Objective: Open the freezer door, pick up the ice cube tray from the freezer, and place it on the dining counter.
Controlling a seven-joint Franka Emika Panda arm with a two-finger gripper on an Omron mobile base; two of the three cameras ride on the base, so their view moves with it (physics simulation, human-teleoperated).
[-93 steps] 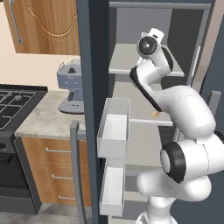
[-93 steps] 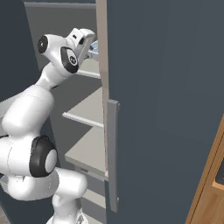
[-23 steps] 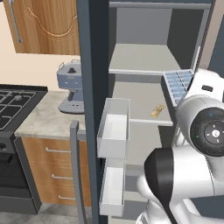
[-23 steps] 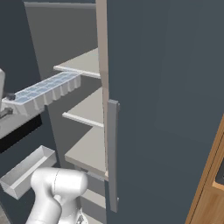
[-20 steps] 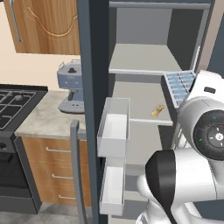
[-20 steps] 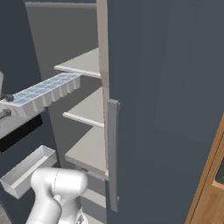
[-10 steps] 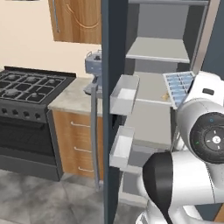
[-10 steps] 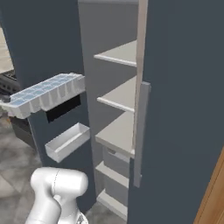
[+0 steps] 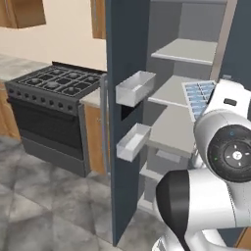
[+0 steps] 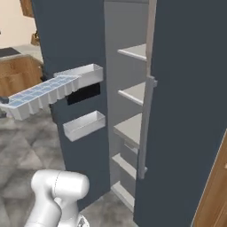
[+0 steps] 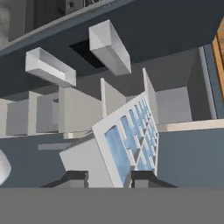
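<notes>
Item: ice cube tray (image 11: 131,144), white with pale-blue cells. Location: out of the freezer (image 9: 184,93), being carried in the air in front of the open freezer door (image 9: 128,73). Hold: gripper (image 11: 109,177) jaws closing on one short end of the tray; in the hand view its long axis is running away from the jaws toward 1 o'clock. Dining counter: I cannot tell which way it is lying from here, so the carry looks to be depending on the base turning
</notes>
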